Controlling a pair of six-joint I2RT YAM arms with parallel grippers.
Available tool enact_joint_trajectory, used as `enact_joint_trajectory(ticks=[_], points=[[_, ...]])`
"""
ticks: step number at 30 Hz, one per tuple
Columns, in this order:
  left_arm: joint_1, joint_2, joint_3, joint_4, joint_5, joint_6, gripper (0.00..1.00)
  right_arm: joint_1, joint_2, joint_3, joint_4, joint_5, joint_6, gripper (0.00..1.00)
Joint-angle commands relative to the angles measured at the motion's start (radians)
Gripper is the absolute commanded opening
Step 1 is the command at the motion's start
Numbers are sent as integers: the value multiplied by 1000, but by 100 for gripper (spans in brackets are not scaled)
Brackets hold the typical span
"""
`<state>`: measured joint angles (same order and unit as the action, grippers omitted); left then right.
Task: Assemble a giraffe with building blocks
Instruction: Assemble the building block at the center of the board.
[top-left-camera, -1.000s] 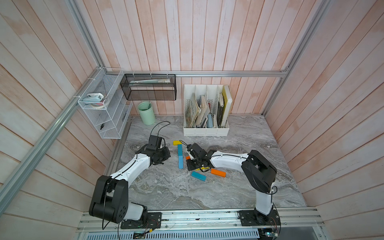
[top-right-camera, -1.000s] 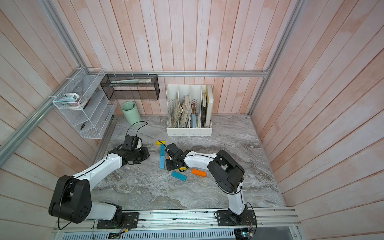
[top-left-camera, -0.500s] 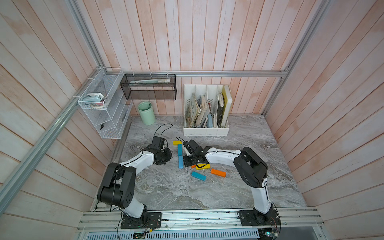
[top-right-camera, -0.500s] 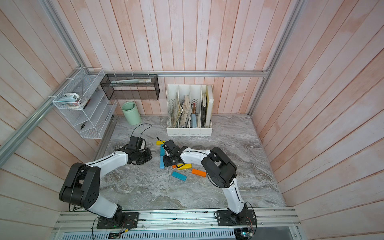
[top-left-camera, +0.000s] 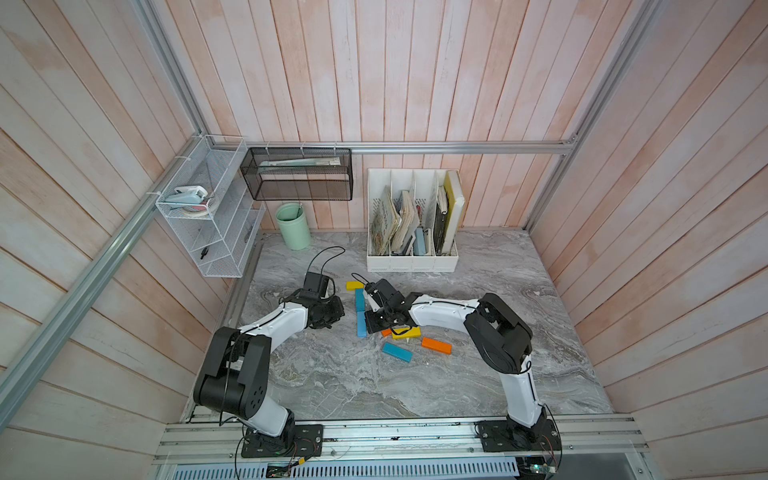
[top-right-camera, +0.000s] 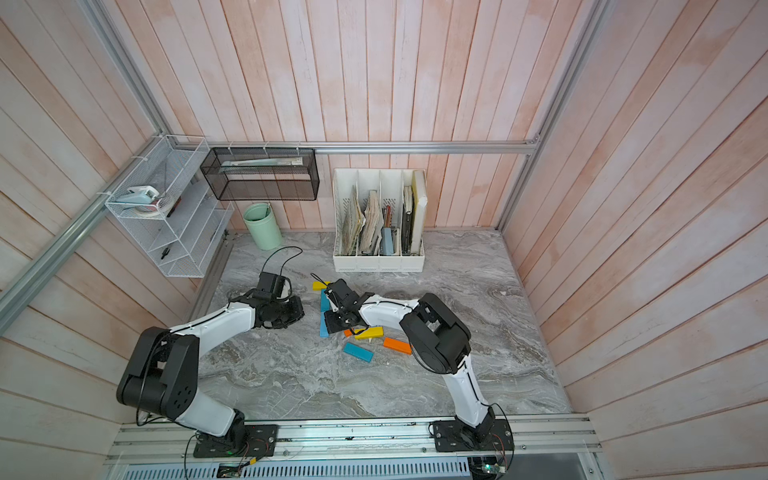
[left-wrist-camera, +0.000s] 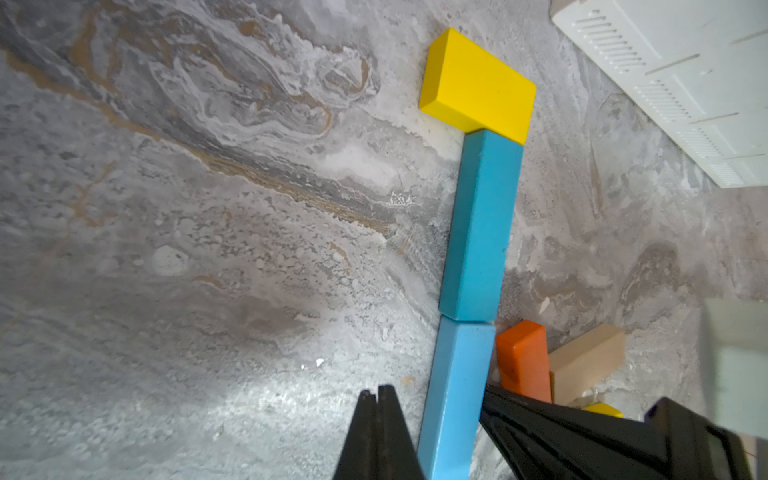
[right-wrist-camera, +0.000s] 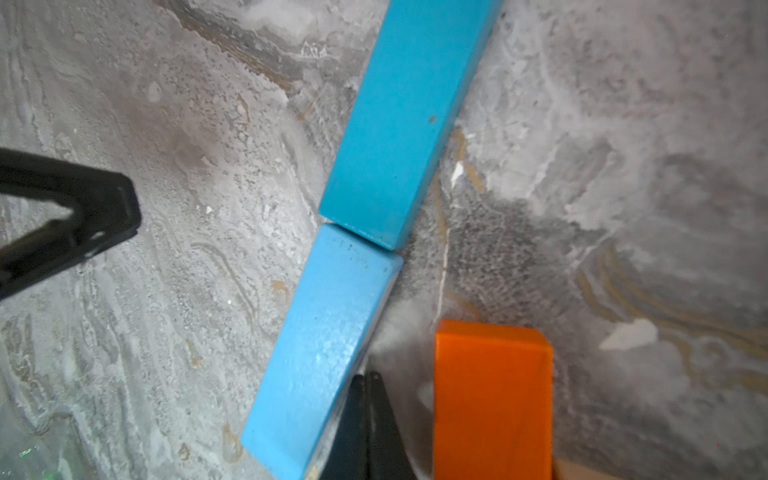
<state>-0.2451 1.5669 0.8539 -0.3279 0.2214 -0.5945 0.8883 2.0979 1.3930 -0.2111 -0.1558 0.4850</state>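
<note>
The grey marbled worktop (top-left-camera: 332, 386) is carrying everything, with a white slotted file organiser (top-left-camera: 411, 262) standing at its back. In front of the organiser the giraffe (top-left-camera: 360, 305) is lying flat and unfinished: 1 short yellow block (left-wrist-camera: 478, 83) is touching 1 teal bar (left-wrist-camera: 482, 224), which is meeting 1 light blue bar (left-wrist-camera: 457, 382) end to end. The left hand (left-wrist-camera: 378, 392) and right hand (right-wrist-camera: 368, 382), both with fingers pressed together and empty, are flanking that light blue bar. 1 orange bar (right-wrist-camera: 492, 395) is lying just beside the right hand, next to 1 tan wooden bar (left-wrist-camera: 586, 361). Nearby, 1 long yellow bar (top-left-camera: 405, 333), 1 loose blue bar (top-left-camera: 397, 352) and 1 second orange bar (top-left-camera: 436, 345) are lying loose.
</note>
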Motion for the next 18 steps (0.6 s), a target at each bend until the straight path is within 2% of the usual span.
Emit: enact_joint_trajectory(ticks=[1, 11, 18], points=[[-2, -9, -10, 7, 5, 10, 0, -6, 30, 24, -11, -7, -13, 0], [-3, -9, -10, 7, 7, 10, 0, -6, 39, 34, -13, -8, -13, 0], [-6, -11, -23, 14, 11, 10, 0, -18, -23, -33, 3, 69, 10, 0]])
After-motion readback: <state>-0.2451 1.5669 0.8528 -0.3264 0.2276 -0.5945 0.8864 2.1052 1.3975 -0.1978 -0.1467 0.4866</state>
